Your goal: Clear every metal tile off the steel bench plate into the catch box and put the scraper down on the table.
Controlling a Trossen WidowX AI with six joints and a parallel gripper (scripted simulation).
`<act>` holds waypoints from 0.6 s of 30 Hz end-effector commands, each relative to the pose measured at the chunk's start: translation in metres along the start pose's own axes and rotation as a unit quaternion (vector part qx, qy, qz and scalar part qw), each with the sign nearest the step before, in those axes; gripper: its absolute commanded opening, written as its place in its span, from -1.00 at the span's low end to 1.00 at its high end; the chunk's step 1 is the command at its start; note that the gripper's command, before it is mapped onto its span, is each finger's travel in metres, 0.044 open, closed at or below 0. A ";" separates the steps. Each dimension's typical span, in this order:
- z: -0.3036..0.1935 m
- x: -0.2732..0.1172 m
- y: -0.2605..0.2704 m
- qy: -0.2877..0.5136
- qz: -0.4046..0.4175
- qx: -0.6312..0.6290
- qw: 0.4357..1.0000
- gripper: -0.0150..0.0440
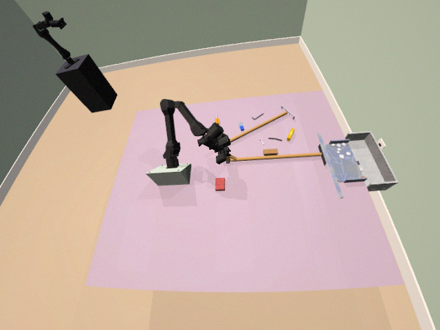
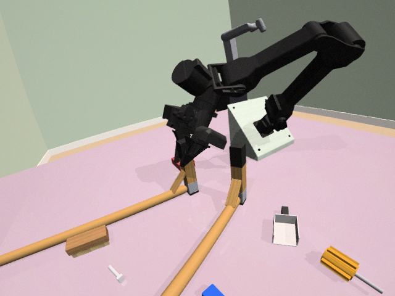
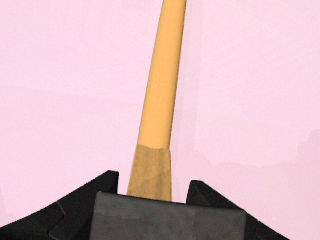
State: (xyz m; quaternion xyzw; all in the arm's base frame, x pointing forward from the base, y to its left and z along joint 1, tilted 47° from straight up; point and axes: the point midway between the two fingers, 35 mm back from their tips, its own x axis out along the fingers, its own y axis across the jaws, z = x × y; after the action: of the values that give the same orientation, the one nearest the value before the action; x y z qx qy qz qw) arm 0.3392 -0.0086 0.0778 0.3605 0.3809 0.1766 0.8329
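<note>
My gripper (image 1: 227,159) (image 2: 182,164) (image 3: 154,180) is shut on the upright grip at the near end of the long scraper. The scraper's wooden handle (image 1: 284,156) (image 2: 127,210) (image 3: 161,90) runs out to its dark head (image 1: 322,155) at the near edge of the steel bench plate (image 1: 333,163). I cannot tell whether the head touches the plate. Several whitish metal tiles (image 1: 341,156) lie on the plate, mostly towards its upper side in the top view. A pale piece (image 1: 361,169) and an orange piece (image 1: 364,177) are by the far edge. The grey catch box (image 1: 383,159) adjoins that edge.
A wooden brush (image 1: 270,152) (image 2: 86,240) lies close beside the scraper handle. A rake (image 1: 260,126) (image 2: 203,246) slants away on the same side. A yellow tool (image 1: 290,134), a white bolt (image 1: 262,141) (image 2: 115,273) and a screwdriver (image 2: 339,263) lie about. A red block (image 1: 220,184) is near the arm.
</note>
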 end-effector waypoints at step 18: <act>0.029 0.020 -0.010 -0.006 0.000 -0.005 1.000 -0.49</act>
State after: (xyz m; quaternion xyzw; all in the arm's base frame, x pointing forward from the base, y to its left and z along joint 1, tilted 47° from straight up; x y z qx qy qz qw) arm 0.3673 -0.0143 0.0743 0.3584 0.3770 0.1787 0.8351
